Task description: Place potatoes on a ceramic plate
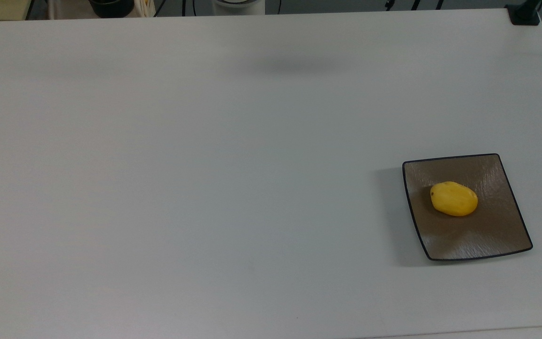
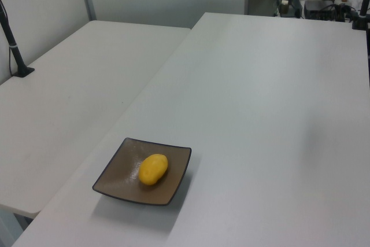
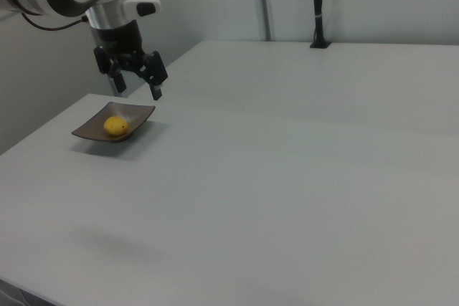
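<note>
A small bright-yellow potato point(image 1: 453, 198) point(image 2: 153, 168) point(image 3: 115, 126) lies in the middle of the square brown ceramic plate point(image 1: 468, 235) point(image 2: 118, 174) point(image 3: 138, 112). The plate sits on the white table near the top view's right edge. In the right view my gripper point(image 3: 136, 88) hangs high in the air, pointing down. It is open and holds nothing. It is well apart from the plate and the potato.
A second white table point(image 2: 69, 91) adjoins the work table point(image 1: 205, 165). A black clamped pole point(image 2: 13, 36) point(image 3: 316, 5) stands on it. Cables and dark items point(image 1: 111, 7) line the far edge in the top view. The gripper's faint shadow point(image 1: 294, 63) falls near that edge.
</note>
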{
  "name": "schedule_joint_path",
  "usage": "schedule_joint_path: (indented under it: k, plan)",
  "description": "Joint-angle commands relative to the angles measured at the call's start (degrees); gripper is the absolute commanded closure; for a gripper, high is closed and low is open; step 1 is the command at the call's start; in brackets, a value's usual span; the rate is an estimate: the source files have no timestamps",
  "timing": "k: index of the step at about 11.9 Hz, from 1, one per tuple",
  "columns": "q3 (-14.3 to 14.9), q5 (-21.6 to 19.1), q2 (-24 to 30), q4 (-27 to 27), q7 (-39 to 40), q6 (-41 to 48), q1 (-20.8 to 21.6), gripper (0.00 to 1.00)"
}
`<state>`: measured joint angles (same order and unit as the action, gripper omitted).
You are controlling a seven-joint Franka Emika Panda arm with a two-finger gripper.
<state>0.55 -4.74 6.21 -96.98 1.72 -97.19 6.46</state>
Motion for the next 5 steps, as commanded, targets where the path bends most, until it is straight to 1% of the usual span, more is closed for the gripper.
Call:
schedule_joint_path:
  k: [1,5]
  plan:
    - [-0.64,0.34,0.12,-1.81,1.62,-3.44,-0.3,0.0]
    - [-1.08,0.43,0.29,-2.16,1.09,-2.74,-0.22,0.0]
